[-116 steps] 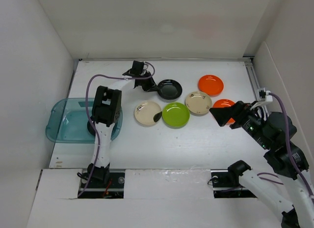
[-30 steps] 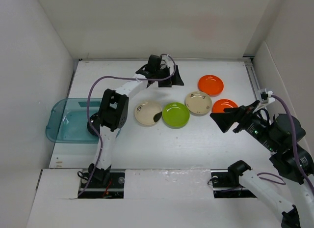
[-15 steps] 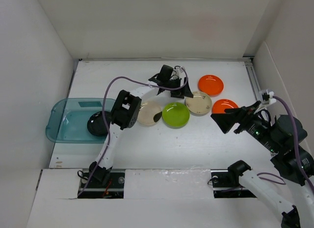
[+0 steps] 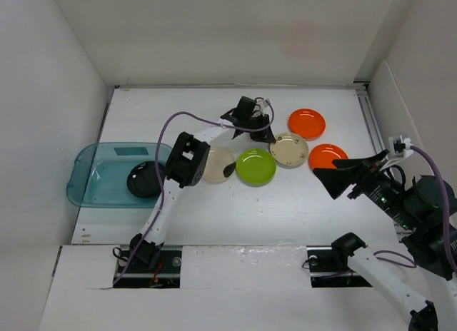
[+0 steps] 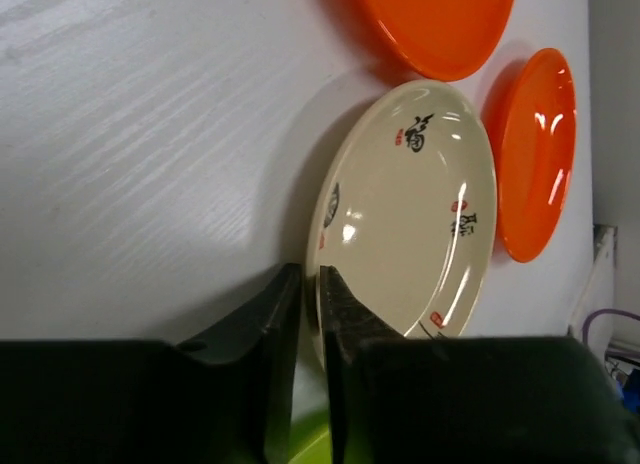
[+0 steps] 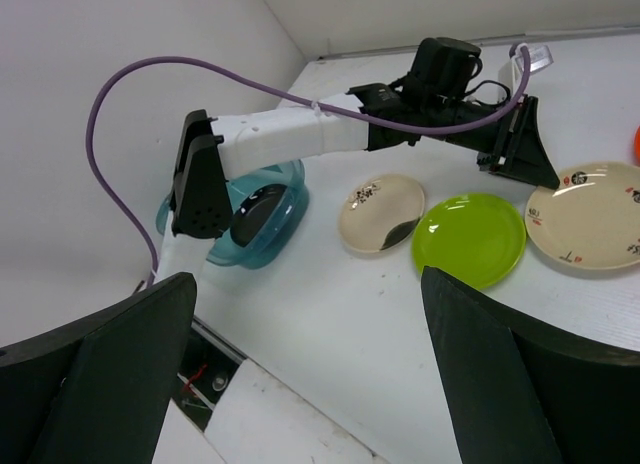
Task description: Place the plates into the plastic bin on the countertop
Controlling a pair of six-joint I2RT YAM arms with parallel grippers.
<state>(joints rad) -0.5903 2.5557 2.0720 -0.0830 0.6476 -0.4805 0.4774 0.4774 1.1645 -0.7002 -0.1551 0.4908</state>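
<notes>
The left gripper (image 5: pixel 310 272) is pinching only the thin edge of the cream plate (image 5: pixel 410 214) right at its tips, so the plate could be slipping out while still lying on the table.

1. My left arm (image 4: pixel 211 134) rises from its base at the near edge, bends at the elbow and stretches far out toward the back of the table.
2. Its wrist is tipped downward, and the left gripper (image 5: pixel 310 289) has its fingers drawn almost together, with the rim of a cream plate (image 5: pixel 410 214) pinched in the thin gap between them.
3. My right arm (image 4: pixel 421 210) is raised at the right side, wrist turned toward the centre.
4. The right gripper (image 6: pixel 305 279) hangs in the air, its fingers spread wide with nothing between them.
</notes>
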